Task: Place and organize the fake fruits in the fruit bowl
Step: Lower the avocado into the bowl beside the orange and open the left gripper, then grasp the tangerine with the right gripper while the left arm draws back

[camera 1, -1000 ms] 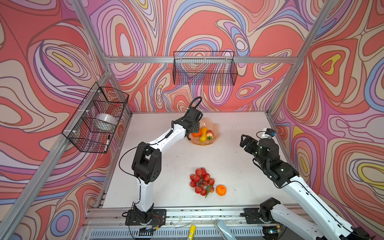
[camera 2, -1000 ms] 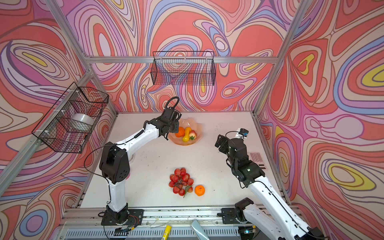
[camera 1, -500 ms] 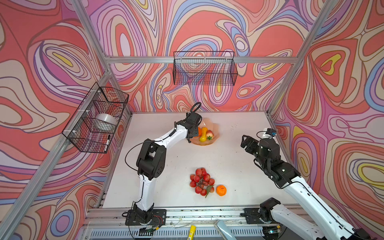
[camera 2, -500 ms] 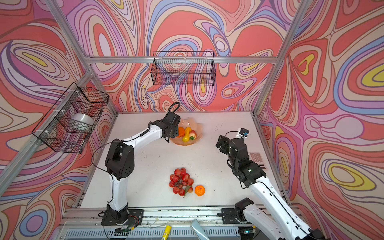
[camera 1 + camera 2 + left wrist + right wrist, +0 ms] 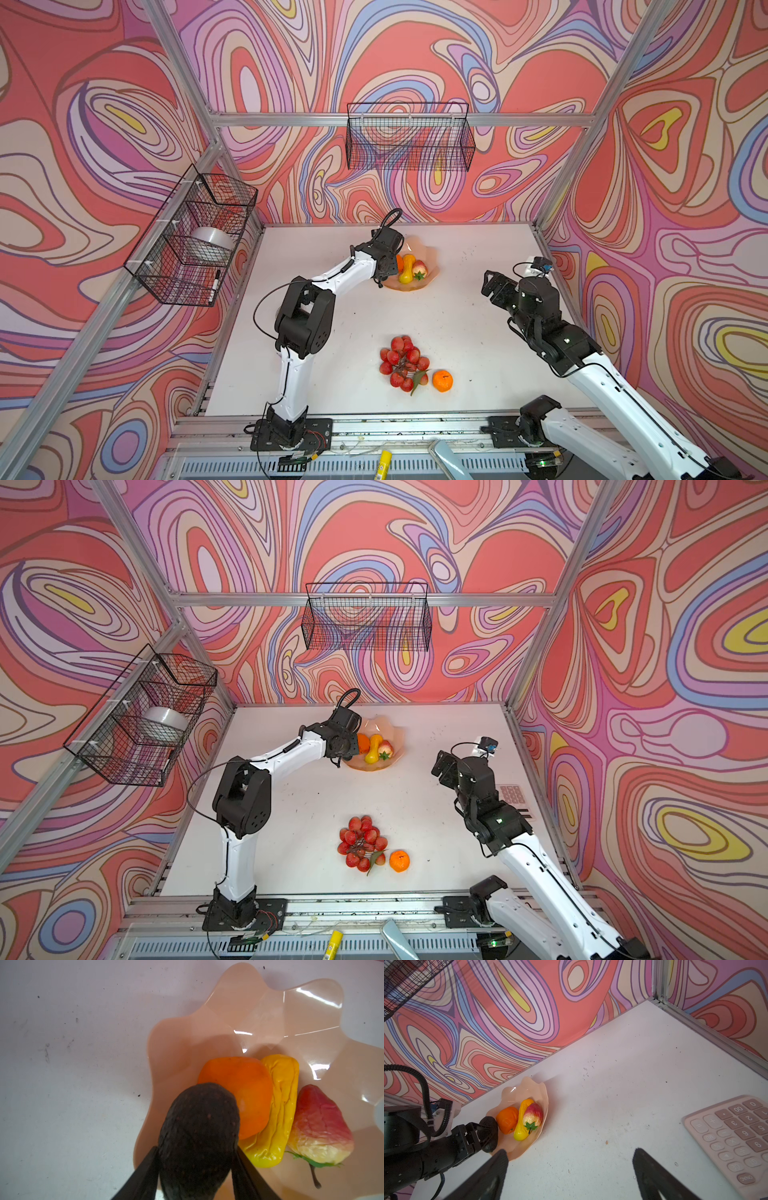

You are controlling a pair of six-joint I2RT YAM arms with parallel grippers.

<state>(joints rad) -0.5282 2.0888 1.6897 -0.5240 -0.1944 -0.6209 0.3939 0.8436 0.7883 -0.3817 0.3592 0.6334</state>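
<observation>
The peach fruit bowl (image 5: 430, 254) (image 5: 207, 1022) stands at the back middle of the table. In it lie an orange (image 5: 245, 1088), a yellow gourd (image 5: 278, 1109) and a red-cream strawberry (image 5: 320, 1126). My left gripper (image 5: 197, 1148) (image 5: 388, 270) hangs over the bowl's left rim. The dark bumpy avocado (image 5: 199, 1130) (image 5: 489, 1132) sits between its fingers and leans on the orange; thin pale slits show beside each finger, so the jaws stand open. A red berry bunch (image 5: 403, 368) and a second orange (image 5: 442, 380) lie near the front. My right gripper (image 5: 570, 1153) (image 5: 492, 286) is open and empty.
A pink calculator (image 5: 737, 1138) lies by the right wall near my right arm. Black wire baskets hang on the back wall (image 5: 409, 137) and the left wall (image 5: 195, 237), the latter holding a white round container (image 5: 212, 241). A yellow tube (image 5: 384, 459) lies on the front rail.
My left arm has drawn in a little and lowered the avocado at the bowl's left rim, and its jaws have loosened. The right arm has not moved.
</observation>
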